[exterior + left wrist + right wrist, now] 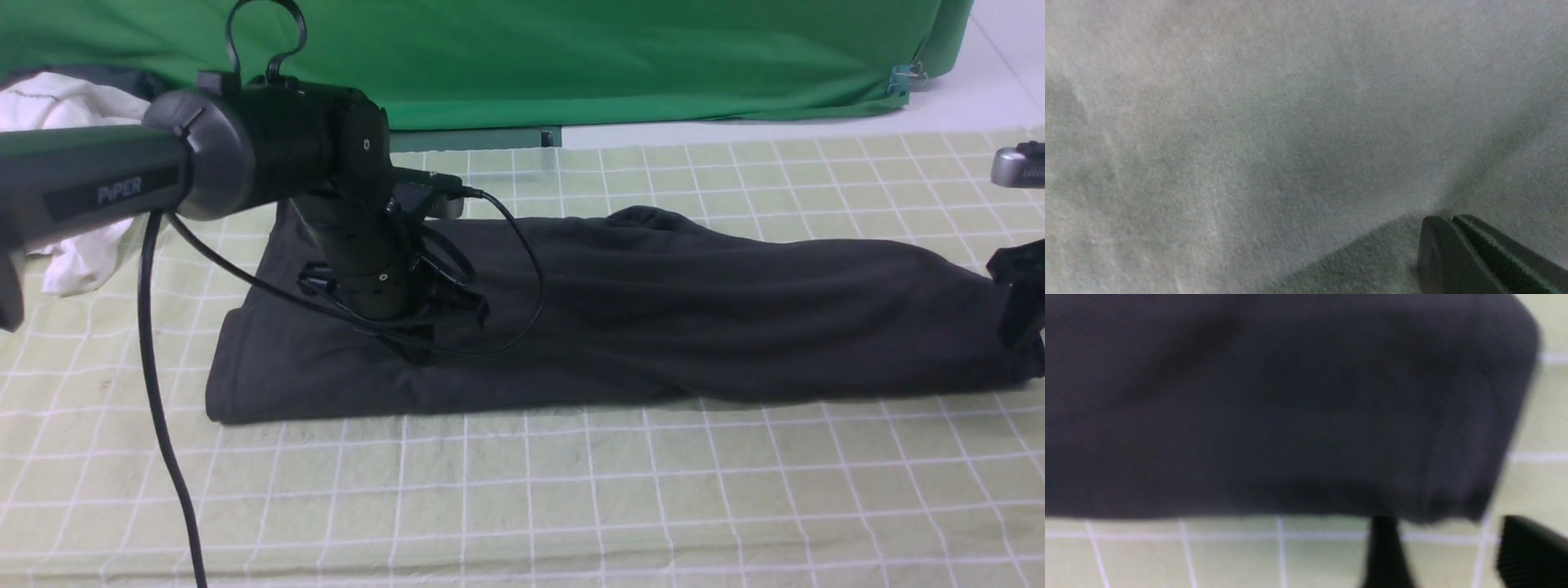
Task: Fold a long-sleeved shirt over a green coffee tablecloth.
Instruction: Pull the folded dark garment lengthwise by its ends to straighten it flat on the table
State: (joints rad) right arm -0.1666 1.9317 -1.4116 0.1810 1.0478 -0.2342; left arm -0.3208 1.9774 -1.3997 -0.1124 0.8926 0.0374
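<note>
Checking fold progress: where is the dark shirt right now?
Front view: the shirt lies in a long band across the checked tablecloth, with the left end effector down on its left part and the right end effector at its right end.

looks like a robot test lab to me: a black arm [98, 192] marked piper trailing loose cables [155, 384], a plain green backdrop [653, 57] pinned with a binder clip [900, 79], a gridded tablecloth [571, 490] as the work surface.
</note>
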